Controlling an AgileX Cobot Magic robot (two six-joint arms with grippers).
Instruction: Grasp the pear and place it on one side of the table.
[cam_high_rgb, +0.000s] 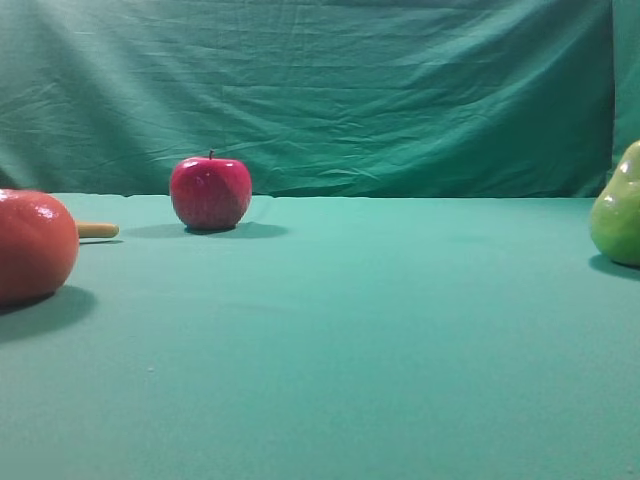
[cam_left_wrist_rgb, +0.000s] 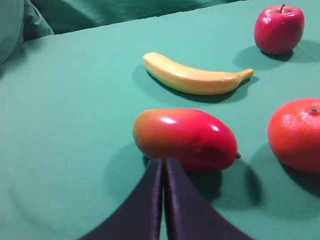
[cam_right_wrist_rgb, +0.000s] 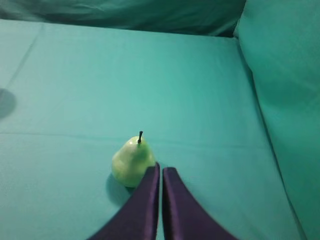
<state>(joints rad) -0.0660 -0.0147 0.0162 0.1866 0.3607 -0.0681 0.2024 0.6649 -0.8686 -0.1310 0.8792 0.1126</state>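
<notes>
Pear (cam_right_wrist_rgb: 131, 162): glossy yellow-green skin, narrow neck, wide rounded base, short dark stem pointing up; it stands upright on the table (cam_right_wrist_rgb: 200, 100), whose cover is a smooth matte teal cloth. In my right wrist view the pear sits just ahead of and slightly left of my right gripper (cam_right_wrist_rgb: 161, 172), its lower right flank partly hidden behind the left finger, so I cannot tell whether that finger touches it. The right gripper's two dark, smooth, tapering fingers are pressed together with only a thin line between them; nothing is held. The camera looks down along them toward the cloth at a shallow angle. In the high view the pear (cam_high_rgb: 618, 205) stands at the far right edge, cut off by the frame. My left gripper (cam_left_wrist_rgb: 164, 167) is likewise closed, its dark tips meeting, holding nothing; directly ahead of the tips lies a mango (cam_left_wrist_rgb: 185, 139), red-orange, glossy, oval. Beyond it lies a banana (cam_left_wrist_rgb: 195, 77), pale yellow, curved. Ahead to the right sit a tomato (cam_left_wrist_rgb: 296, 134), smooth red skin, and a shiny red apple (cam_left_wrist_rgb: 279, 28).
</notes>
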